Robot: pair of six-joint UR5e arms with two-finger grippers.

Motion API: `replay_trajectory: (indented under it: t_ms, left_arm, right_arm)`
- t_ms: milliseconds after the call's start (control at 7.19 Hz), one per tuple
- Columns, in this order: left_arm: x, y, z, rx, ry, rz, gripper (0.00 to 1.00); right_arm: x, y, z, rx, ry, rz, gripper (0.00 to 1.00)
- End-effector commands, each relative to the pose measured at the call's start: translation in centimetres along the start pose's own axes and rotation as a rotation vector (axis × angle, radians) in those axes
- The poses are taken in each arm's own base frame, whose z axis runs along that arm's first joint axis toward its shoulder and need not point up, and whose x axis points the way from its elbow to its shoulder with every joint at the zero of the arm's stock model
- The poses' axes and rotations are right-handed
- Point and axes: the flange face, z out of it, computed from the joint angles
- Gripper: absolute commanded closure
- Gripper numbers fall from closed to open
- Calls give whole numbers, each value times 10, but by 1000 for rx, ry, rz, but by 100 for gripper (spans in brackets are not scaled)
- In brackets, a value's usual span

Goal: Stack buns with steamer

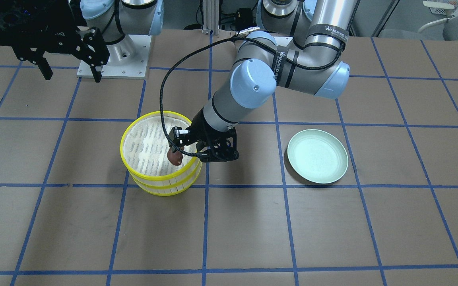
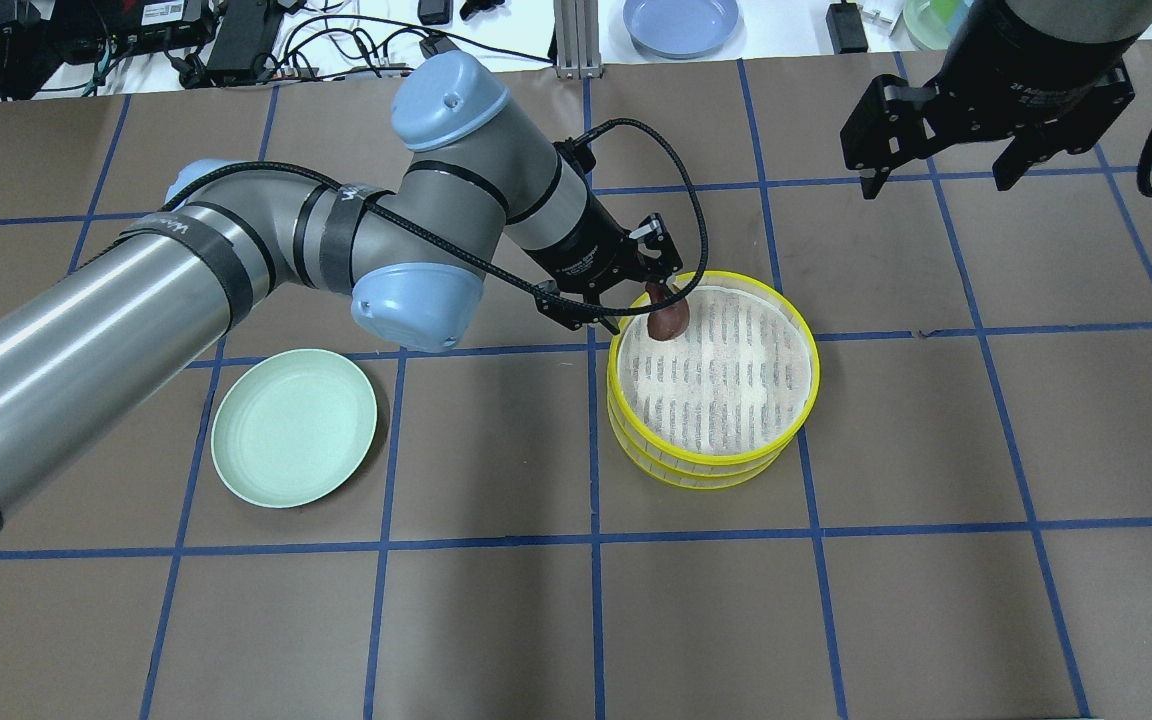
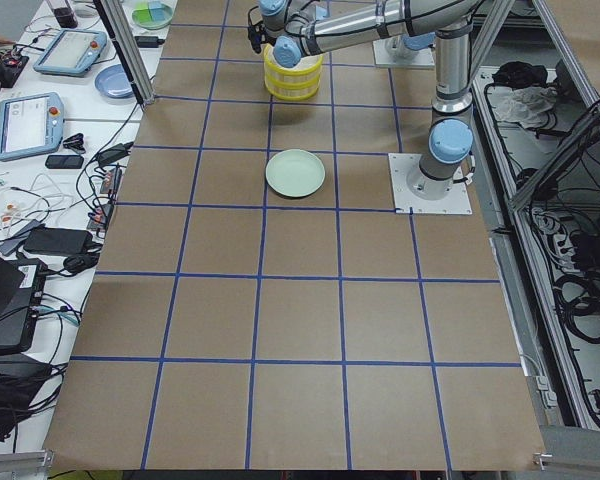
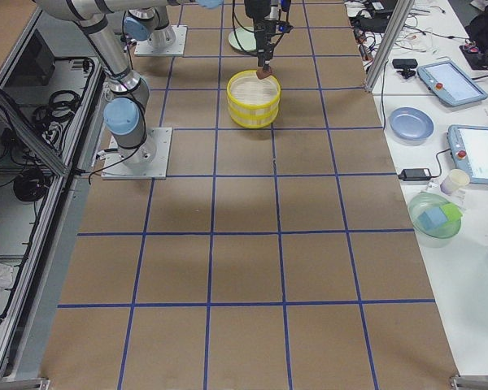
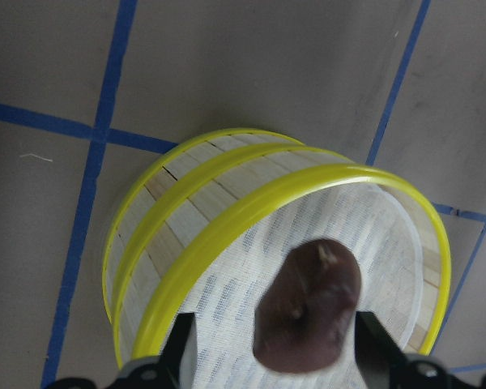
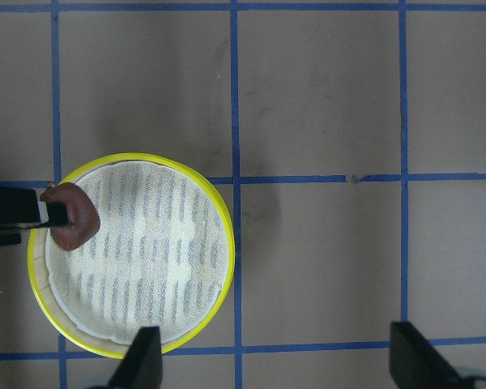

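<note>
A yellow-rimmed steamer (image 2: 714,372) of two stacked tiers stands mid-table, its top tier lined with white cloth (image 1: 149,145) and bare. My left gripper (image 2: 661,305) is opening and letting go of the dark reddish-brown bun (image 2: 668,318) just above the steamer's rim on the side toward the pale green plate (image 2: 293,427). In the left wrist view the bun (image 5: 308,306) sits between the fingers over the steamer (image 5: 227,219). The cream-yellow bun is not in sight. My right gripper (image 2: 938,185) is open and empty, raised well off the table beyond the steamer.
The pale green plate (image 1: 317,156) lies bare on the table to my left of the steamer. The right arm's base plate (image 1: 113,59) is bolted near the robot's edge. A blue plate (image 2: 680,22) and cables lie on the white bench past the table.
</note>
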Motion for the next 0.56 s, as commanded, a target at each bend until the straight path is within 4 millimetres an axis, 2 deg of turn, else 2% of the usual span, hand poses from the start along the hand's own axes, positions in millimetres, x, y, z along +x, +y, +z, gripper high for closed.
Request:
replay_trajectory:
  t_ms: [0, 139, 278, 417]
  left_arm:
    - [-16, -19, -16, 30, 1, -31, 0]
    - [-17, -19, -20, 33, 1, -31, 0]
    - [-23, -23, -36, 85, -39, 3, 0]
    - [-38, -31, -67, 139, -202, 78, 0]
  right_arm:
    - [0, -1, 1, -2, -2, -1, 0]
    - [0, 0, 1, -5, -2, 0, 0]
    - [0, -1, 2, -6, -4, -1, 0]
    - [-1, 0, 2, -8, -4, -1, 0]
